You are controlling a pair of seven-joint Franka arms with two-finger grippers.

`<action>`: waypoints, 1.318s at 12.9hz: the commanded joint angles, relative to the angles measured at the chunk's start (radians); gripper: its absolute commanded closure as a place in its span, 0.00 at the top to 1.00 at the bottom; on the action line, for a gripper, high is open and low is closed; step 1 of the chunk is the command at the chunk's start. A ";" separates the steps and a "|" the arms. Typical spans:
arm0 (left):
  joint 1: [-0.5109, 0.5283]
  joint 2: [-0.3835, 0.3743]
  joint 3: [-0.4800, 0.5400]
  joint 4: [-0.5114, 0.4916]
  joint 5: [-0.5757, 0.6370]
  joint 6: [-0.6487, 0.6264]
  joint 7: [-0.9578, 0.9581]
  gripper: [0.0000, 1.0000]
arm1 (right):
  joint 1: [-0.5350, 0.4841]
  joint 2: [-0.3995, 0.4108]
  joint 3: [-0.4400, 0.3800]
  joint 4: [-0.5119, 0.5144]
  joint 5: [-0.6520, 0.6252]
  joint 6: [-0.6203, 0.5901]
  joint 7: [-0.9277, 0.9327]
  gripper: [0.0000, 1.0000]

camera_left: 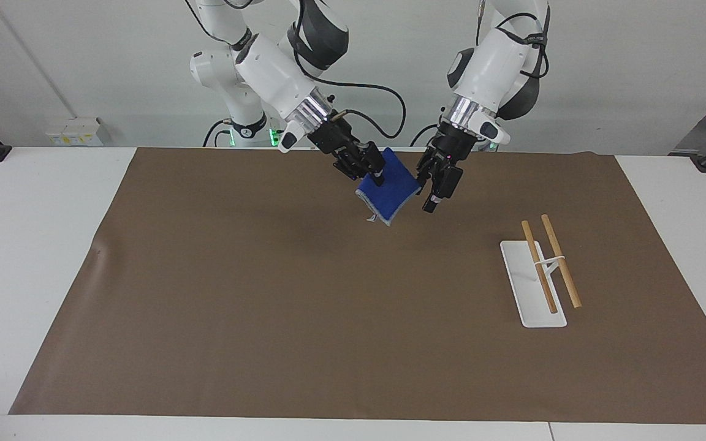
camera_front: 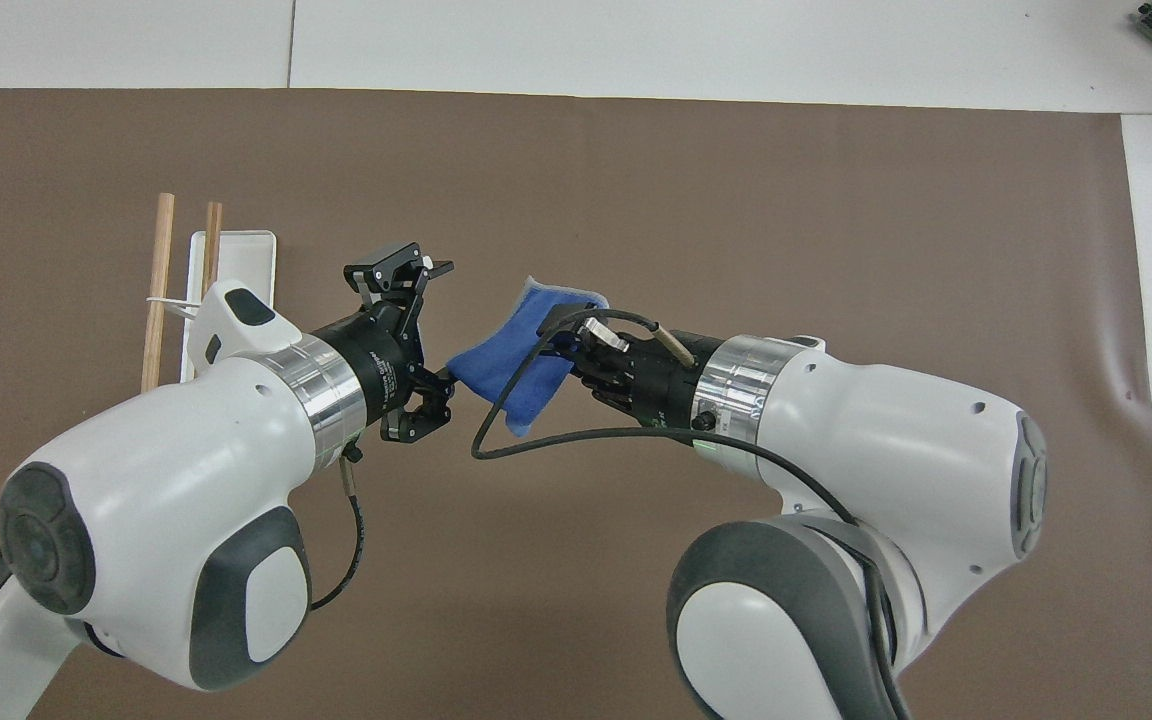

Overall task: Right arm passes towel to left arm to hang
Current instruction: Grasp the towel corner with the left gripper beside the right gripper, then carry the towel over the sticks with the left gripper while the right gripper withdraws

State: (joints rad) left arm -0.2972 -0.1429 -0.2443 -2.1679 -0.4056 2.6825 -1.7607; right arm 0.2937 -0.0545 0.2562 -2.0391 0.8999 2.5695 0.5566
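Facing view: the right gripper (camera_left: 372,173) pinches the blue towel (camera_left: 390,193) in the air over the brown mat (camera_left: 267,294), well apart from the towel rack (camera_left: 540,275); the left gripper (camera_left: 431,190), fingers spread, sits at the towel's edge.

Overhead view: the towel (camera_front: 511,365) hangs between both grippers; the left gripper (camera_front: 433,330) straddles its corner, and the rack (camera_front: 186,270) lies toward the left arm's end.

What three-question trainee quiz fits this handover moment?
1. True or false: the towel lies flat on the brown mat.
2. Which pincer grips the towel? A left, B right, C both.
3. Fill in: the left pincer is open beside the towel's ____.

Key: 1 false, it hangs in the air from the right pincer. 2 B. 3 edge; whether it touches is unclear. The wooden rack has no towel on it.
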 commanded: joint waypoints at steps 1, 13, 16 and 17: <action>-0.023 0.005 0.013 -0.004 -0.019 0.020 0.001 0.92 | -0.013 -0.002 0.001 0.011 0.022 -0.029 0.006 0.00; -0.063 -0.007 0.014 -0.013 -0.019 -0.091 0.352 0.43 | -0.013 -0.002 0.001 0.010 0.022 -0.029 0.006 0.00; -0.059 -0.006 0.016 -0.012 -0.018 -0.095 0.432 0.33 | -0.013 -0.002 0.001 0.008 0.020 -0.029 0.003 0.00; -0.057 -0.007 0.016 -0.012 -0.018 -0.096 0.444 0.26 | -0.013 -0.002 0.001 0.008 0.020 -0.029 0.003 0.00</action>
State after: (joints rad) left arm -0.3493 -0.1382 -0.2389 -2.1712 -0.4057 2.6030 -1.3670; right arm 0.2935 -0.0545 0.2559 -2.0391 0.8999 2.5695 0.5566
